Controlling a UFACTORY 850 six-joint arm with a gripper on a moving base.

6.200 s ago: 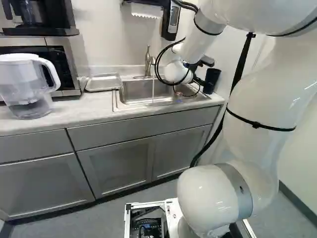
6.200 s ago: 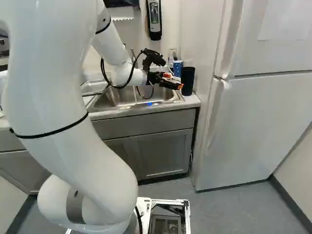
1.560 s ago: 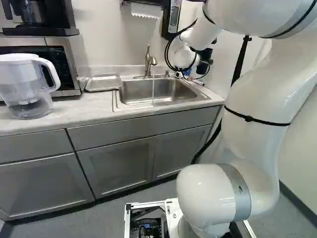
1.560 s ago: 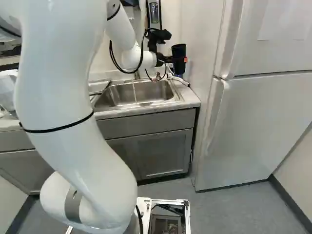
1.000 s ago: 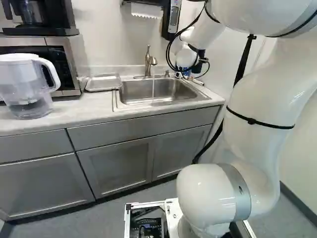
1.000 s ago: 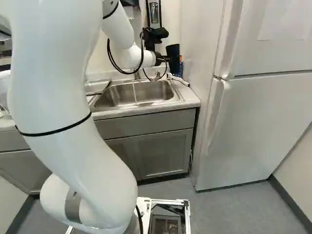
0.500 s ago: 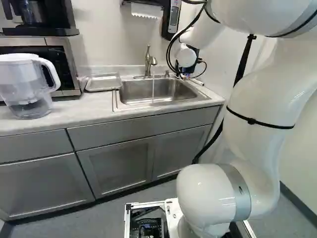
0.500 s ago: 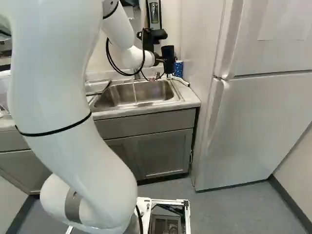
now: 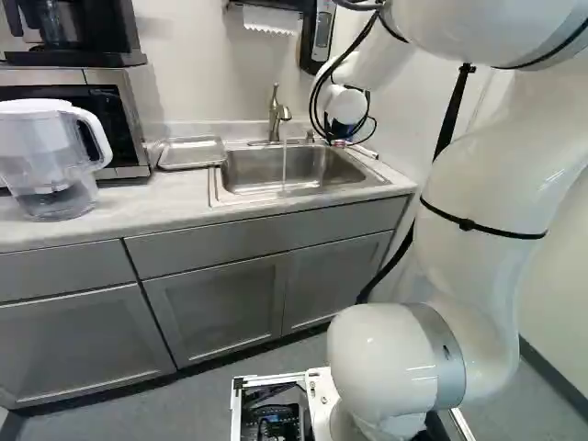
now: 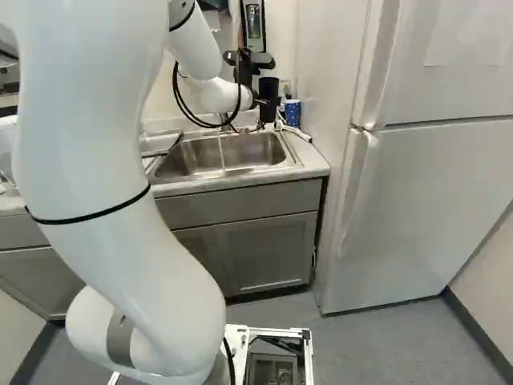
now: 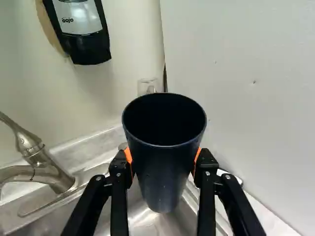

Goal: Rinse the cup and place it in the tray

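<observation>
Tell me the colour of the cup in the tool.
The cup is very dark, a bluish near-black; the wrist view shows it best.

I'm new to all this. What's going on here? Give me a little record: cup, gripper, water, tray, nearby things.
Cup: black, held upright, its open mouth up
Gripper: closed on the cup from two sides
Water: running from the faucet into the sink; the cup is away from the stream
Tray: on the counter, between microwave and sink, with no cup in it
Nearby: blue patterned cup, pitcher
</observation>
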